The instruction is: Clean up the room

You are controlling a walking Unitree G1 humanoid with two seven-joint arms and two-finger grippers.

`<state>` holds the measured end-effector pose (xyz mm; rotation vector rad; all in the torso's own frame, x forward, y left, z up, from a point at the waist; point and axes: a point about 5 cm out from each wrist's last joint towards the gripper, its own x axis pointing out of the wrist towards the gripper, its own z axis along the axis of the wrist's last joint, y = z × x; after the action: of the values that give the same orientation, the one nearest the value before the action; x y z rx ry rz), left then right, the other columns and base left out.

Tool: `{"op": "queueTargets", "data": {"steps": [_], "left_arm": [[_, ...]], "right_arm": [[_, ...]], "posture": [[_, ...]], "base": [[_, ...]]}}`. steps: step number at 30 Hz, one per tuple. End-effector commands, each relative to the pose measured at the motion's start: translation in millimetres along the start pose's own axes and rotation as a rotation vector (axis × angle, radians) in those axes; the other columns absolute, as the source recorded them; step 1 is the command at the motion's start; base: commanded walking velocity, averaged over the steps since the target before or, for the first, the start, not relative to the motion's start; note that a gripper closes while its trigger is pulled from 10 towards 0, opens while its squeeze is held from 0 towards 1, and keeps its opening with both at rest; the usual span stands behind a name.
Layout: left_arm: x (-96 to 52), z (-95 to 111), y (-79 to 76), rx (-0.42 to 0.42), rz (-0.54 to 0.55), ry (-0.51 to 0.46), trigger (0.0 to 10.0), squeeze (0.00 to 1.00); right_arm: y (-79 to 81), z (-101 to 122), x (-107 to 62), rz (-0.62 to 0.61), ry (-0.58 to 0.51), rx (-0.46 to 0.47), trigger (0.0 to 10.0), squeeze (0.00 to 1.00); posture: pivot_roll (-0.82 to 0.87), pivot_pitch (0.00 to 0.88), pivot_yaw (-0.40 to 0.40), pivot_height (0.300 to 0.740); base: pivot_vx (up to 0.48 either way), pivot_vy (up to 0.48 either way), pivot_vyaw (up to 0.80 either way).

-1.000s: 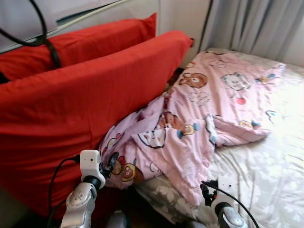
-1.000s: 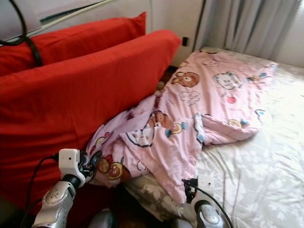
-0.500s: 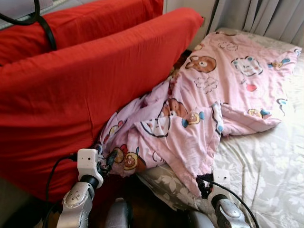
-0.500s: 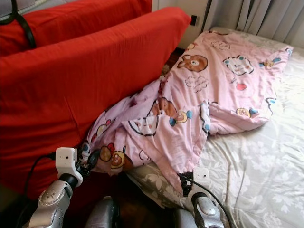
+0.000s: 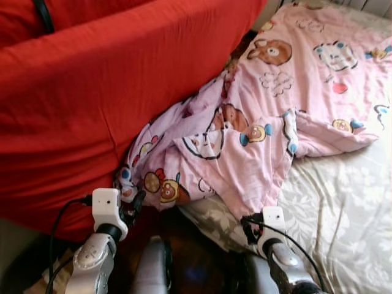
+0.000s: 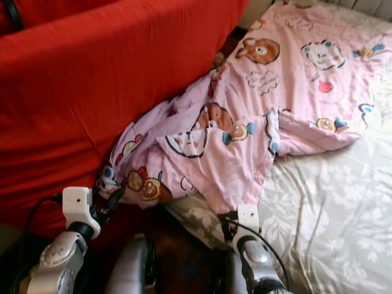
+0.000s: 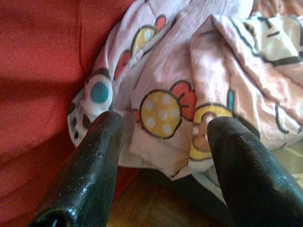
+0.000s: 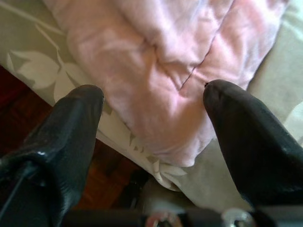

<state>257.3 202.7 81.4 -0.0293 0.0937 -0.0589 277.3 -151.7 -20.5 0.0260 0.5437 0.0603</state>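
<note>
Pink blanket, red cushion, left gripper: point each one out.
pink blanket (image 5: 257, 147), left eye view, on its rumpled middle.
red cushion (image 5: 92, 92), left eye view, on its broad front.
left gripper (image 7: 163, 130), left wrist view, midway between its open fingertips.

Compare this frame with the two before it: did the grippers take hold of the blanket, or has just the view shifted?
Mostly the view shifted: the camera tipped down and closer. The left gripper and right gripper have closed in on the blanket's near edge, both open, gripping nothing. The blanket lies as it did, bunched against the red cushion and spread over the bed.
</note>
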Motion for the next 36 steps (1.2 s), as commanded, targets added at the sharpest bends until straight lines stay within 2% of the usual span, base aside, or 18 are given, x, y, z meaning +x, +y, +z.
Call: {"op": "queueTargets", "data": {"steps": [1, 9, 18, 30, 31, 32, 33, 34, 36], "left_arm": [[-10.4, -5.7, 3.0, -0.016, 0.019, 0.033, 10.0, 0.00], [-22.0, -6.9, -1.5, -0.025, 0.016, 0.058, 10.0, 0.00], [-28.4, -5.9, -2.5, -0.025, 0.016, 0.075, 10.0, 0.00], [-32.6, -7.5, -3.4, -0.028, 0.022, 0.092, 10.0, 0.00], [-32.7, -7.5, -3.0, -0.027, 0.023, 0.095, 10.0, 0.00], [-32.7, -7.4, -3.0, -0.027, 0.023, 0.096, 10.0, 0.00], [-32.7, -7.4, -2.9, -0.027, 0.023, 0.096, 10.0, 0.00], [-33.0, -6.9, -3.4, -0.025, 0.023, 0.095, 10.0, 0.00], [-33.1, -6.2, -3.5, -0.024, 0.021, 0.094, 10.0, 0.00]], "right_arm": [[-0.2, -9.9, -2.6, -0.008, 0.042, -0.002, 10.0, 0.00], [-3.5, -4.8, -1.6, -0.038, 0.014, 0.003, 10.0, 0.00], [-9.9, 7.7, 1.0, -0.091, -0.035, 0.007, 10.0, 0.00], [-8.3, -0.6, 0.5, -0.088, 0.035, -0.030, 10.0, 0.00], [-7.1, -2.1, 0.3, -0.085, 0.042, -0.031, 6.8, 0.00], [-6.5, -2.6, 0.3, -0.083, 0.044, -0.032, 4.7, 0.00], [-6.3, -2.7, 0.2, -0.082, 0.044, -0.032, 4.7, 0.00], [-5.3, -3.1, 0.2, -0.077, 0.047, -0.034, 2.2, 0.00], [-4.4, -3.0, 0.4, -0.075, 0.048, -0.034, 0.0, 0.00]], "posture": [[0.22, 0.398, -0.010, 0.633], [0.23, 0.421, -0.004, 0.633], [0.25, 0.427, 0.000, 0.633], [0.25, 0.433, -0.005, 0.633], [0.25, 0.436, -0.004, 0.633], [0.25, 0.436, -0.004, 0.633], [0.25, 0.436, -0.004, 0.633], [0.25, 0.436, -0.004, 0.633], [0.25, 0.443, -0.004, 0.633]], "base": [[0.000, 0.000, 0.00], [0.000, 0.000, 0.00], [0.000, 0.000, 0.00], [0.000, 0.000, 0.00], [0.000, 0.000, 0.00], [0.000, 0.000, 0.00], [0.000, 0.000, 0.00], [0.000, 0.000, 0.00], [0.000, 0.000, 0.00]]}}
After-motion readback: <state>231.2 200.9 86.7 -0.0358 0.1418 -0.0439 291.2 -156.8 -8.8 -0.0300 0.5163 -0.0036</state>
